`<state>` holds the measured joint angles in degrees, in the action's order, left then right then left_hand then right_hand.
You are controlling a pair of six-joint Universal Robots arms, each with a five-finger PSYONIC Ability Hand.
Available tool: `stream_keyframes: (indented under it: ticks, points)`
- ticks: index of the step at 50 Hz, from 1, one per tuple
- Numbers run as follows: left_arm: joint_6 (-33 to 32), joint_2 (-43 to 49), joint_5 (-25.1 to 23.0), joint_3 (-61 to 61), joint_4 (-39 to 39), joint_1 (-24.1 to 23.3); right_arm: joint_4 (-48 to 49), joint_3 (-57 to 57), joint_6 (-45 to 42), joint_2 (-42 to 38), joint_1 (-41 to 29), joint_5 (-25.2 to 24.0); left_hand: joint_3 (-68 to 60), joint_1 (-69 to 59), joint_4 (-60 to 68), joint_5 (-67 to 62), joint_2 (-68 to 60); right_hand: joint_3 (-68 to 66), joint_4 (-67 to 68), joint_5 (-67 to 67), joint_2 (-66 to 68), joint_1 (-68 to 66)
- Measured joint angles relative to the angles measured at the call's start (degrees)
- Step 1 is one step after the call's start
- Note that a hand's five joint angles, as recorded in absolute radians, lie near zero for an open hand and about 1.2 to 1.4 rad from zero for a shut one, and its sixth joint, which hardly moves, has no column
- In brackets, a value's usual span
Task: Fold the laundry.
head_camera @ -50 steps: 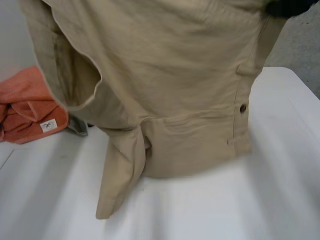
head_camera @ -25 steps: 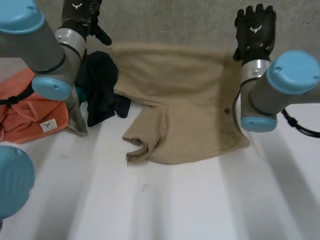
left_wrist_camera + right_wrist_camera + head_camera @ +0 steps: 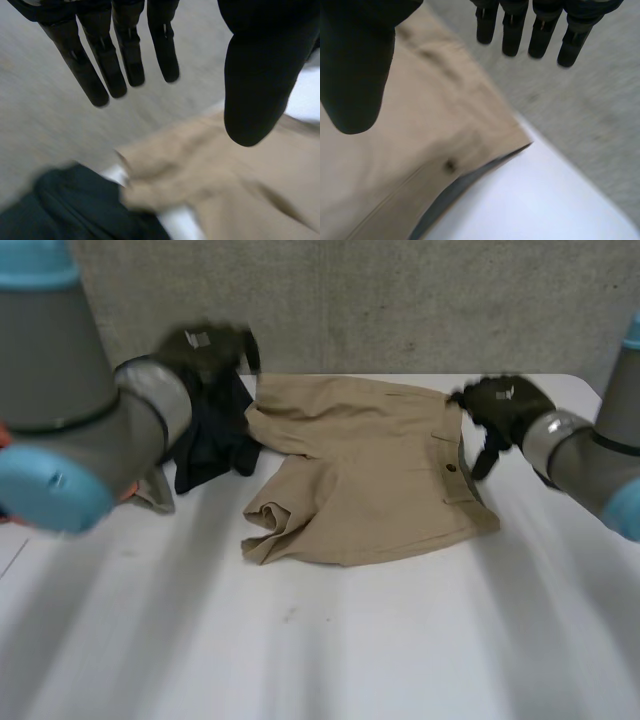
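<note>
Tan shorts (image 3: 350, 470) lie loosely spread on the white table (image 3: 400, 640), one leg rumpled at the near left. My left hand (image 3: 205, 345) hovers over the far left corner of the shorts, above a dark garment (image 3: 210, 440). Seen from its wrist, the left hand (image 3: 120, 50) has straight fingers and a spread thumb, with the shorts (image 3: 225, 185) below and nothing held. My right hand (image 3: 500, 405) is beside the buttoned edge at the shorts' right. In its own view the right hand (image 3: 355, 65) is open and empty above the shorts (image 3: 420, 150).
The dark garment (image 3: 75, 205) lies bunched against the left side of the shorts. A grey-green cloth (image 3: 155, 495) peeks out beside my left arm. The table's far right corner (image 3: 520, 200) meets grey floor. Bare table stretches toward the near edge.
The shorts, held up before the head camera a second ago, now lie on the table. Both hands have let go, opened and come down to the shorts' sides.
</note>
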<state>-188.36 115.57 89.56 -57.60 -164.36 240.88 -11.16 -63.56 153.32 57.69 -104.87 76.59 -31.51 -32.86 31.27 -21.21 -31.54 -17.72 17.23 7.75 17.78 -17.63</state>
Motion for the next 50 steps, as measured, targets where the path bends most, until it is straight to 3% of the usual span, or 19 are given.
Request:
stream_keyframes:
  ticks: [5, 9, 18, 25, 36, 43, 50]
  points:
    - [-0.2, -4.9, -3.8, -14.5, 2.5, -2.9, -2.6, -10.0, -6.5, 3.5, 3.1, -6.2, -10.7, -10.0, 10.9, -10.7, -10.8, -13.5, 13.7, 13.6, 13.5, -13.7]
    - [-0.4, -6.0, -5.1, -21.7, 2.4, -4.7, -2.2, -15.8, -10.3, 4.5, 4.7, -9.4, -11.7, -10.5, 11.9, -11.6, -11.7, -16.7, 17.0, 16.7, 16.6, -16.6]
    - [-0.7, -1.6, -3.2, -27.7, -3.9, -5.9, 6.5, -23.6, -14.1, 2.3, 7.2, -13.9, -0.1, 1.6, -0.1, 0.1, 0.0, -17.1, 17.2, 17.1, 16.6, -16.7]
    - [-1.4, 3.1, 0.0, -25.0, -6.6, -4.0, 14.4, -23.9, -13.6, -1.4, 7.3, -14.3, 4.8, 6.1, -5.1, 5.2, 4.6, -17.9, 18.2, 17.9, 17.5, -17.6]
    - [-7.1, 9.2, 3.4, -19.6, -11.4, -2.8, 25.6, -23.1, -10.5, -4.9, 5.7, -12.7, 7.5, 8.7, -7.9, 8.0, 7.4, -34.4, 34.9, 33.8, 34.4, -34.4]
    - [-11.6, 12.8, 4.0, -16.6, -12.8, -2.7, 28.0, -22.2, -9.3, -6.1, 4.5, -10.4, 8.8, 8.7, -8.8, 8.2, 8.7, -49.3, 50.1, 48.6, 49.3, -43.9]
    - [-16.2, 16.7, 4.9, -13.3, -13.0, -2.8, 27.8, -20.8, -8.4, -7.1, 4.0, -7.9, 5.1, 6.2, -4.7, 4.5, 5.2, -50.0, 50.9, 50.1, 49.5, -43.9]
